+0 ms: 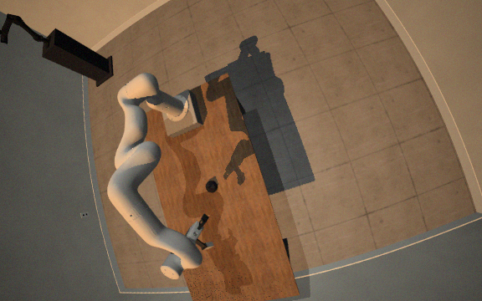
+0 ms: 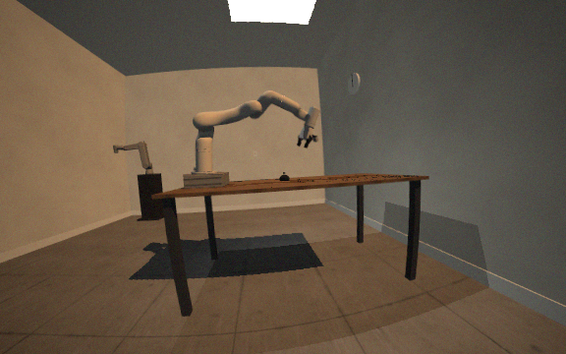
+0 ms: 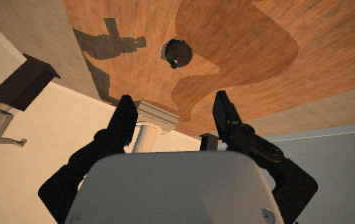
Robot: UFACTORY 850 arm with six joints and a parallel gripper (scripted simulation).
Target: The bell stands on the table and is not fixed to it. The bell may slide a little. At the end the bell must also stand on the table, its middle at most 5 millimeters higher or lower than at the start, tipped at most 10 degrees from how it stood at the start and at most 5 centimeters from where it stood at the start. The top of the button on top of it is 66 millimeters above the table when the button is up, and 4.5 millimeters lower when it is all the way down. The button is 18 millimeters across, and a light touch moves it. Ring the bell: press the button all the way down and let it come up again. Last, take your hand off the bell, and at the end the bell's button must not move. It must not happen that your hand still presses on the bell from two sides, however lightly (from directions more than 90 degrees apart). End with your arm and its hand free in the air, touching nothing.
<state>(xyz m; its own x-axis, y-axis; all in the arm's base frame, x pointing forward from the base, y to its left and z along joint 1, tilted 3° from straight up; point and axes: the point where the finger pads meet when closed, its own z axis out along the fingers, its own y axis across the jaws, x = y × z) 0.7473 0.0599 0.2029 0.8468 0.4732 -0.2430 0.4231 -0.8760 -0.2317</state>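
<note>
Dark bell (image 3: 178,52) on the wooden table (image 3: 258,30), well below and apart from the wide-open, empty jaws

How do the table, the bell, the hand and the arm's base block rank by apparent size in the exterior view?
1. Table
2. Base block
3. Hand, open
4. Bell
Distance from the camera makes the order of hand and bell unsure.

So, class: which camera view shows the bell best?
The wrist view: the bell appears largest there, dark and round on the table, beyond the open fingers. The top view shows a small dark dot; the exterior view, a tiny bump.
</note>
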